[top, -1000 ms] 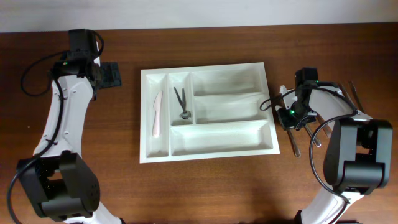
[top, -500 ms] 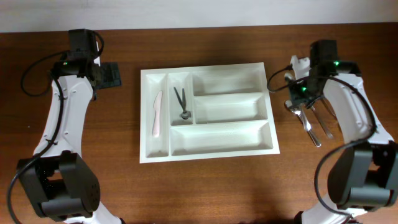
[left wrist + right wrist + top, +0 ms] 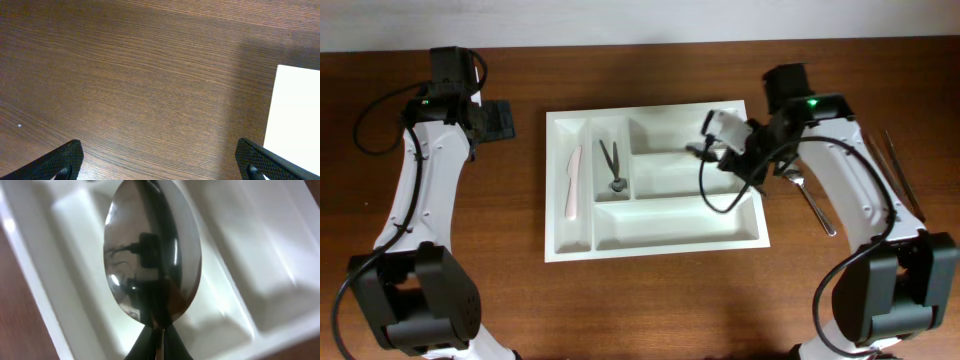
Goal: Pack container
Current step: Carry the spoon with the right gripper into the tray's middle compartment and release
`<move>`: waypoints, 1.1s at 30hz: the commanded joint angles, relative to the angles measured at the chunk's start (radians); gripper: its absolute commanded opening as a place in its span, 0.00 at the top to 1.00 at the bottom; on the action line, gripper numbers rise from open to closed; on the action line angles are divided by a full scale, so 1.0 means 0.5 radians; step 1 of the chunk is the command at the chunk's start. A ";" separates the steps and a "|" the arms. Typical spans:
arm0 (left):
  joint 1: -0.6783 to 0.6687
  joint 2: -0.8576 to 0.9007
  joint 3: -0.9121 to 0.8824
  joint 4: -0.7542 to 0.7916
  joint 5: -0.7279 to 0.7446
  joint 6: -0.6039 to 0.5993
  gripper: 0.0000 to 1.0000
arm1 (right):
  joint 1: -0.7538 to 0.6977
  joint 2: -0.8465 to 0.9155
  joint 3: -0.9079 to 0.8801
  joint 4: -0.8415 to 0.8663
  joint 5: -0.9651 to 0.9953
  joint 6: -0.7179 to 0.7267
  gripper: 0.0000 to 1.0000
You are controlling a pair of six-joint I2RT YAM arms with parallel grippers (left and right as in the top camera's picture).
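A dark brown wooden table [image 3: 650, 300] is stretching out below a pale wall [image 3: 640, 20]. At far left, the left gripper [image 3: 503, 120] is hovering over bare wood, its jaws standing wide and holding nothing. The container [image 3: 670, 225] is lying mid-table. A white knife [image 3: 572, 182] is resting in its leftmost narrow slot and a dark tong-like tool [image 3: 612, 165] in the next. The right gripper [image 3: 157, 347] is pinching a metal spoon [image 3: 152, 255] by the neck over the tray's right part. Loose cutlery [image 3: 815, 205] is lying on the wood beyond.

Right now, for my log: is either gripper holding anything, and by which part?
The right gripper holds a spoon by its handle, just below the bowl. The left gripper is empty.
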 commanded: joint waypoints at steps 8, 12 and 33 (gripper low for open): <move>-0.001 0.004 0.024 0.004 -0.021 0.033 0.01 | 0.229 0.071 0.021 0.005 -0.078 -0.759 0.96; -0.001 0.004 0.024 0.004 -0.021 0.033 0.01 | 0.227 0.152 0.013 0.021 -0.074 -0.759 0.97; -0.001 0.004 0.024 0.004 -0.021 0.033 0.01 | 0.035 0.218 0.156 0.262 0.270 0.477 0.32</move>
